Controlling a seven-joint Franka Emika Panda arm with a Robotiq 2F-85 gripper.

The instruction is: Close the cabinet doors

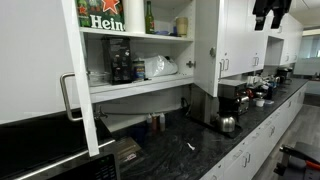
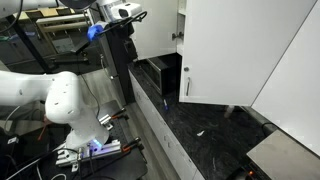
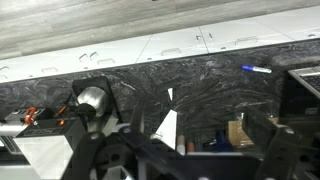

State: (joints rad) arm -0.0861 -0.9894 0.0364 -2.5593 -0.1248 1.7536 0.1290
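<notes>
Two tall white cabinet doors (image 1: pixel 40 50) stand swung wide open above the black marbled table (image 1: pixel 170 158) of a long kitchen. Stocked shelves (image 1: pixel 135 88) show between them, and a slim silver handle (image 1: pixel 68 97) catches the eye. The white arm (image 2: pixel 60 100) reaches high, its dark tool (image 1: pixel 270 10) well apart from both doors. The tool is spread wide.

Nearer cabinet door (image 1: pixel 40 60) and farther cabinet door (image 1: pixel 208 45) both stand swung out over the black countertop (image 1: pixel 165 155); open gap between them, in front of the laden shelves (image 1: pixel 135 88); counter below holding a pen (image 1: pixel 191 146) and some bottles; kettle (image 1: pixel 226 123) and coffee machine (image 1: pixel 236 100) crowd the counter beyond the farther door.
</notes>
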